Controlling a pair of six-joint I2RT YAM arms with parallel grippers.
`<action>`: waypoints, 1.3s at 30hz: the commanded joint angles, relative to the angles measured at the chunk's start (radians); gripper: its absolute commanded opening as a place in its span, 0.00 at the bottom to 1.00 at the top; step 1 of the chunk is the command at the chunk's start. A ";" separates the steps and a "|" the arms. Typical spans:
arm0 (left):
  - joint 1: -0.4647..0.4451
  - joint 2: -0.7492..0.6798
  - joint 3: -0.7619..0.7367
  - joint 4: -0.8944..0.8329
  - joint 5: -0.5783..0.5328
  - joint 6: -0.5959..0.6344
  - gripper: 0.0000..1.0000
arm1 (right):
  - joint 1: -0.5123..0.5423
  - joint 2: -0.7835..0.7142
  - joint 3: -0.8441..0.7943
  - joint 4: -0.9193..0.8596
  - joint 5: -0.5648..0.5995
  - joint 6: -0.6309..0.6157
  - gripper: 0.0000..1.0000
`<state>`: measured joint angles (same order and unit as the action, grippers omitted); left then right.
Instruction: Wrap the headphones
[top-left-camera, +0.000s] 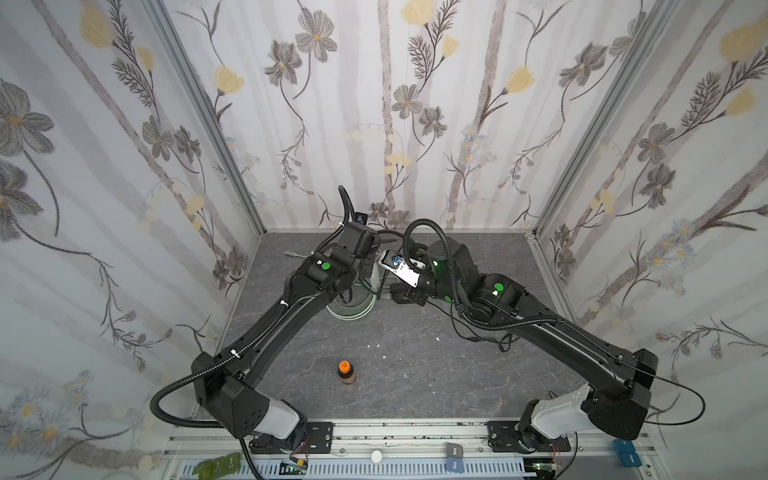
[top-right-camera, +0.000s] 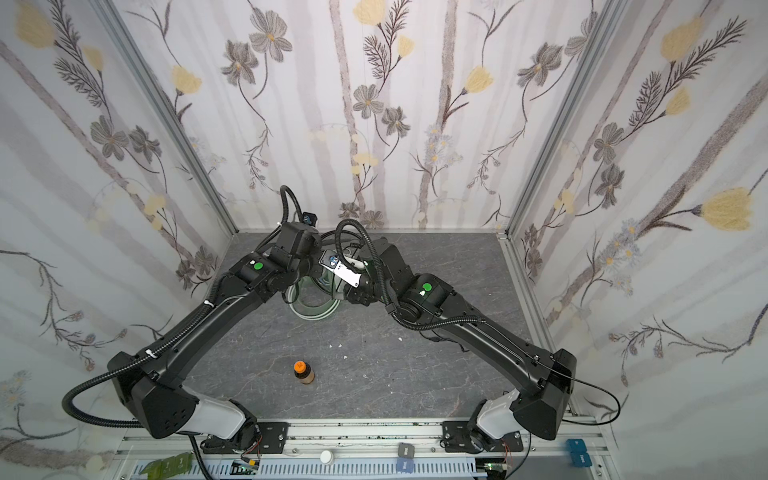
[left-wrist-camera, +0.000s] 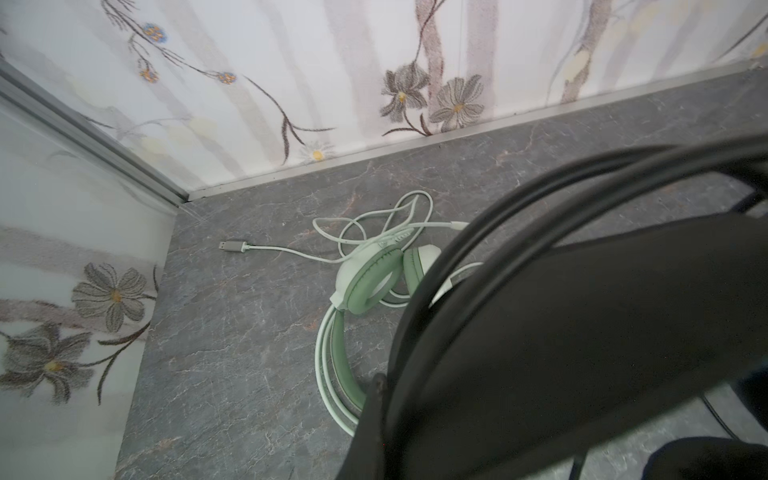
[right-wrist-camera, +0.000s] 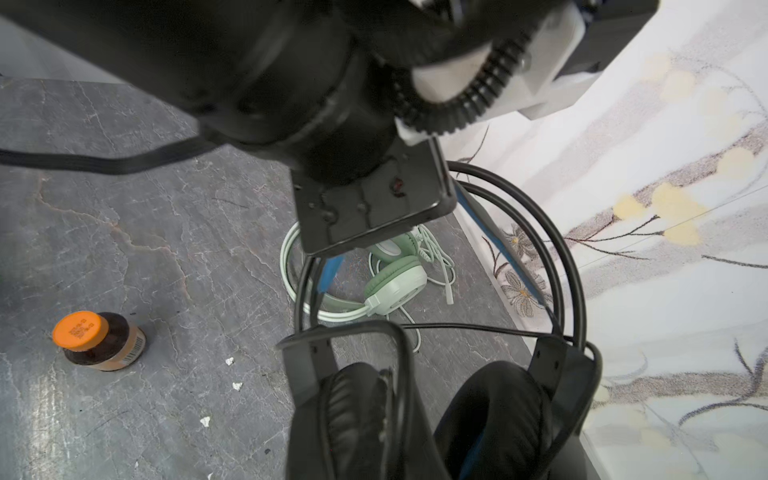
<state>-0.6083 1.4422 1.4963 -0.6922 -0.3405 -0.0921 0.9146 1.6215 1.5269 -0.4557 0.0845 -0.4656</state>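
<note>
The black headphones (right-wrist-camera: 494, 415) hang in the air between my two grippers at the back middle of the table. My left gripper (left-wrist-camera: 380, 415) is shut on their headband (left-wrist-camera: 582, 332), whose thin wire hoops (right-wrist-camera: 557, 249) and blue inner band (right-wrist-camera: 494, 232) arch upward. At the other end my right gripper (right-wrist-camera: 386, 436) is shut close to an ear cup (right-wrist-camera: 353, 415). Their black cable (top-left-camera: 478, 336) trails on the table under the right arm. The mint-green headphones (left-wrist-camera: 372, 282) lie flat underneath, in both top views (top-left-camera: 349, 309) (top-right-camera: 313, 309). A loose white cable (left-wrist-camera: 374, 224) ends in a USB plug (left-wrist-camera: 232, 246).
A small brown bottle with an orange cap (top-left-camera: 345, 372) (right-wrist-camera: 97, 340) stands at the front middle of the table. Small white scraps (top-left-camera: 374, 345) lie behind it. The flowered back wall (left-wrist-camera: 332, 83) and left wall (left-wrist-camera: 62, 291) stand close to the green headset.
</note>
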 joint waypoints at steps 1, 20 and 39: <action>-0.001 -0.042 -0.027 0.005 0.116 0.042 0.00 | -0.012 0.008 0.016 -0.008 0.014 -0.021 0.00; 0.001 -0.137 -0.076 -0.082 0.017 0.147 0.00 | -0.027 -0.018 0.026 -0.073 0.202 -0.083 0.07; 0.010 -0.160 -0.073 -0.045 -0.095 0.169 0.00 | 0.034 -0.074 0.089 -0.144 0.323 -0.156 0.10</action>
<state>-0.6003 1.2896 1.4193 -0.7551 -0.3962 0.0746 0.9390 1.5589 1.6009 -0.6170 0.3527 -0.5964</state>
